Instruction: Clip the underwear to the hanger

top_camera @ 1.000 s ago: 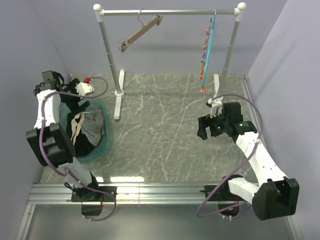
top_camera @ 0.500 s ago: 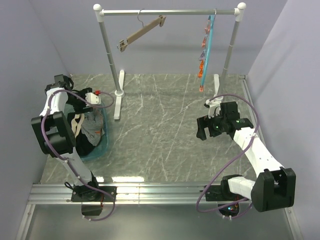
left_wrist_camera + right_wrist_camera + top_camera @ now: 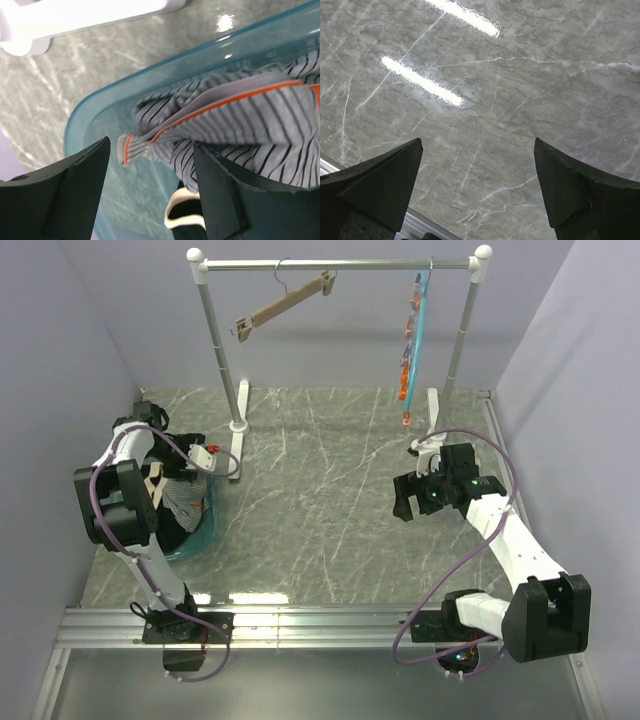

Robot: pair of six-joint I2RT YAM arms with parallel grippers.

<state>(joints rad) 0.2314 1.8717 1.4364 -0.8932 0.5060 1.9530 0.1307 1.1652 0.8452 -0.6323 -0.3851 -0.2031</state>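
Note:
The grey-and-white striped underwear lies crumpled in a teal basin at the left. In the left wrist view its orange-edged fold hangs over the basin's inside. My left gripper is open just above the basin's right rim. Its dark fingers stand either side of a corner of the underwear without touching it. The wooden hanger hangs tilted from the rack's rail. My right gripper is open and empty above the marble table.
A white clothes rack stands at the back; its foot is beside the basin. A slim teal hanger with orange clips hangs at the rail's right. Dark and cream clothing lies under the underwear.
My left gripper has swung from the basin's back-left corner forward and right, down to the striped underwear at the right rim. The right arm has barely moved.

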